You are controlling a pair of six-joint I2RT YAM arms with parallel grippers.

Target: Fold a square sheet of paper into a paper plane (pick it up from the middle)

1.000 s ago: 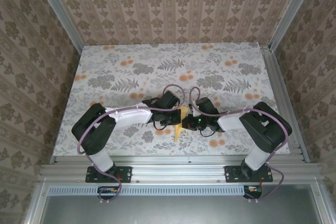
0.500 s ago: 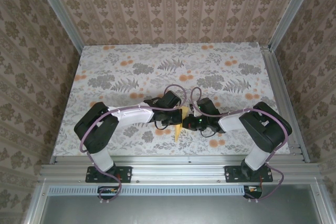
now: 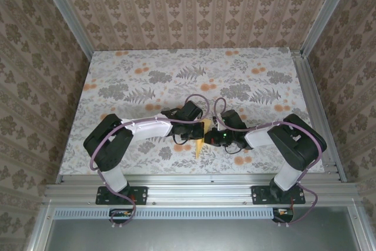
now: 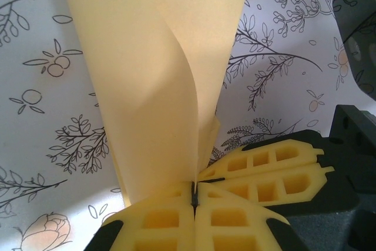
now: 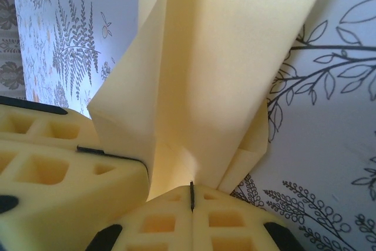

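Paper sheet (image 4: 158, 86), pale yellow and partly folded into loose overlapping layers, is pinched at one end by both grippers and fans out ahead of their fingertips. The floral cloth (image 4: 47, 145) lies behind it.

Left gripper (image 4: 194, 195): jaws closed on the sheet, with the layers coming out right at the seam between the pads.

Right gripper (image 5: 191, 195): same, clamped on the sheet's end just beside the left one. In each wrist view the other gripper's yellow pads sit against or almost against its own.

From above, the two grippers meet nose to nose over the near middle of the cloth, and a yellow tip of the sheet (image 3: 200, 146) pokes out toward the arm bases.

My read: mid-fold, either setting a crease or re-gripping. The plane isn't done, since the layers are curved and loose and I see no sharp centre crease.

To do it well:
- Hold both pinches firm and move the grippers as a pair, or the thin paper tears between them.
- Line up the free edges before pressing.
- Press along the fold, not across it.

Risk: layers slide past each other inside the pinch and the fold goes skew.

Can't tell whether the far end touches the cloth.
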